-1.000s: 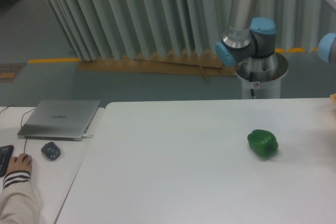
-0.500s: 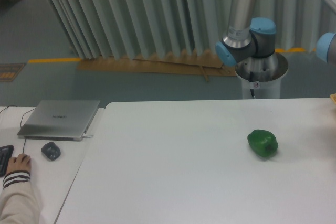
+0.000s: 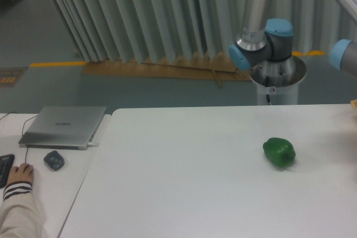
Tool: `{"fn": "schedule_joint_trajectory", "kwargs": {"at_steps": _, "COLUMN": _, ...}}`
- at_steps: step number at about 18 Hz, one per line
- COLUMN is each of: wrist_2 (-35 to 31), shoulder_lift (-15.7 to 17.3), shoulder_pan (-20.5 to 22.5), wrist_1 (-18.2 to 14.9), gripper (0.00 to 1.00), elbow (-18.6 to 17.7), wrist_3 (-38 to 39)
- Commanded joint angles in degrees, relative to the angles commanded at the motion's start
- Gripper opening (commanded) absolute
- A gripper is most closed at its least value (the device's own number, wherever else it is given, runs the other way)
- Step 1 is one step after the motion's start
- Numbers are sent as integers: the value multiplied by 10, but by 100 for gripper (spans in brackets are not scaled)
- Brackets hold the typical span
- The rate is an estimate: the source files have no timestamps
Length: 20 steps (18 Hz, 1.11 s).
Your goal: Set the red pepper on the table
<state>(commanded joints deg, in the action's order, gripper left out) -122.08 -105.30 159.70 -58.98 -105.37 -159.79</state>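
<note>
A: Which items lie on the large white smooth-topped counter [image 3: 184, 193] with rounded corners?

B: 1 glossy green bell pepper [image 3: 279, 152], resting towards the right side, apart from every edge. The red pepper named in the task does not appear in this view, so its position cannot be told.

A: How does the grey-and-blue robot arm [image 3: 261, 26] stand?

B: Its silver base column rises behind the counter's far edge, right of centre, with blue joint caps; a further blue joint shows at the right border. The gripper lies outside the view, so whether it is open or closed cannot be told.

A: What occupies the adjoining white desk [image 3: 50, 188] at left?

B: 1 closed silver laptop [image 3: 64, 126], 1 dark computer mouse [image 3: 53, 160] just in front of it, and a person's hand [image 3: 21, 174] in a striped cuff near the mouse.
</note>
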Motion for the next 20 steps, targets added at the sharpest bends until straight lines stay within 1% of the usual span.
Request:
{"fn": "schedule_joint_trajectory", "kwargs": {"at_steps": 5, "wrist_2": 38, "shoulder_lift": 14, "shoulder_pan": 0, "wrist_1": 2, "gripper": 100, "elbow": -20, "wrist_3": -3}}
{"fn": "schedule_joint_trajectory", "kwargs": {"at_steps": 8, "wrist_2": 41, "shoulder_lift": 18, "shoulder_pan": 5, "wrist_1": 3, "gripper": 99, "elbow": -29, "wrist_3": -4}}
{"fn": "schedule_joint_trajectory", "kwargs": {"at_steps": 12, "wrist_2": 61, "shoulder_lift": 18, "shoulder_pan": 34, "wrist_1": 4, "gripper": 99, "elbow": -25, "wrist_3": -36}}
{"fn": "schedule_joint_trajectory", "kwargs": {"at_steps": 14, "wrist_2": 63, "shoulder_lift": 18, "shoulder_pan": 46, "wrist_1": 4, "gripper": 99, "elbow": -24, "wrist_3": -40}}
{"fn": "schedule_joint_trajectory", "kwargs": {"at_steps": 17, "wrist_2": 65, "shoulder_lift": 14, "shoulder_pan": 49, "wrist_1": 5, "gripper": 98, "elbow": -24, "wrist_3": -35}}
{"fn": "schedule_joint_trajectory", "kwargs": {"at_steps": 20, "wrist_2": 92, "shoulder_lift": 12, "shoulder_pan": 49, "wrist_1": 6, "gripper": 94, "elbow": -23, "wrist_3": -21}}
